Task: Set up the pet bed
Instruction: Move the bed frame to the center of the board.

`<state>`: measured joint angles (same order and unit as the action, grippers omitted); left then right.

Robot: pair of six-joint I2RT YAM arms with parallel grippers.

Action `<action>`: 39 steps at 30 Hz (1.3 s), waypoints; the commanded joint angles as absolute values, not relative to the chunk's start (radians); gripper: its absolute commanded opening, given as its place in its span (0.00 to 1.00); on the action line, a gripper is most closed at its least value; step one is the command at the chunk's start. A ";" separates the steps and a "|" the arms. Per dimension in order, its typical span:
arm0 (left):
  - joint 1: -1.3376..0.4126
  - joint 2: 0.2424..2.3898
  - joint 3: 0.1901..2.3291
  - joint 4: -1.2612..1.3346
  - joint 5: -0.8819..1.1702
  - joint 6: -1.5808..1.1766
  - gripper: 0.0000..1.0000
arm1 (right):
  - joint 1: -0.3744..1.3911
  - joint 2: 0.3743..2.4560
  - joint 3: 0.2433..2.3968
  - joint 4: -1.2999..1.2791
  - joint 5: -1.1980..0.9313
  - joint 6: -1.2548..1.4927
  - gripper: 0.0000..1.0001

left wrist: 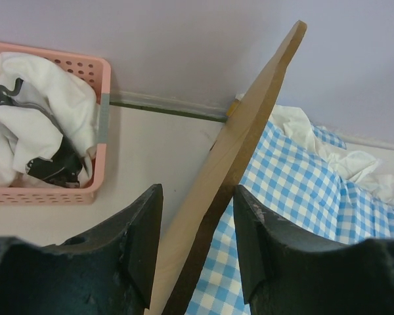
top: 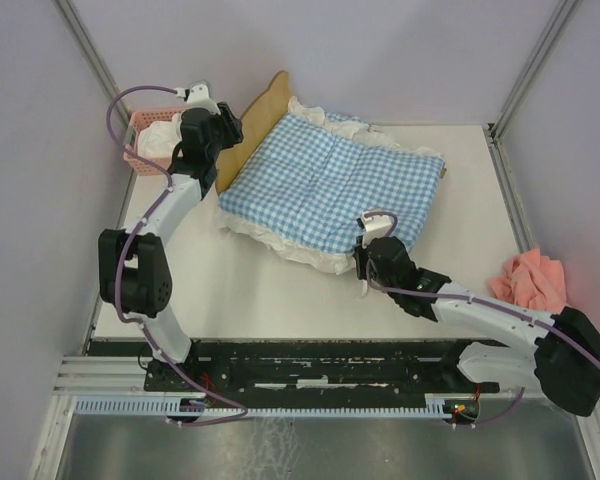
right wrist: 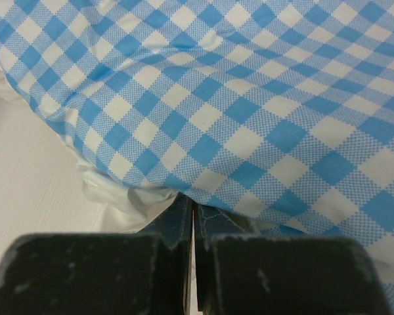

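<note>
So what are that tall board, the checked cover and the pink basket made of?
The pet bed's headboard looks like light wood, perhaps plywood: it is pale tan and matte, with a thin flat edge. The checked bedding is woven cloth, probably cotton; it is soft and wrinkled, with a white ruffle. The pink basket seems to be moulded plastic, with smooth walls and rows of round holes.
</note>
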<state>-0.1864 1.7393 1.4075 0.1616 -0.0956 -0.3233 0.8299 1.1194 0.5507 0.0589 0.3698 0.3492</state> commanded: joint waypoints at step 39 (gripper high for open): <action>-0.492 1.290 1.003 0.183 -0.422 -0.143 0.03 | 0.802 1.005 0.459 -0.042 0.353 0.439 0.02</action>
<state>-0.5125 1.1801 0.8700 0.1509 -0.2871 -0.1894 0.7982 0.9020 0.3725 -0.1772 0.2684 0.4862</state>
